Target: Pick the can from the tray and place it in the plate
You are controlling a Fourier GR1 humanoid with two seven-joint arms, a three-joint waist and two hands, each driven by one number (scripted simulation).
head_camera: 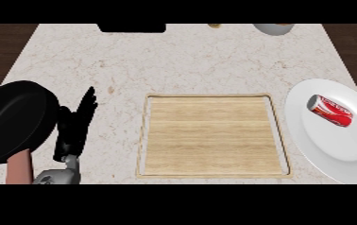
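The can lay on its side on the white plate, at the right edge of the surface. The plate sat just beside the wooden tray, which held nothing. My left hand stood on the surface left of the tray, apart from it, released, fingers straight and pointing away from me, grasping nothing. My right hand did not show. A black round object lay just left of my left hand; I could not identify it.
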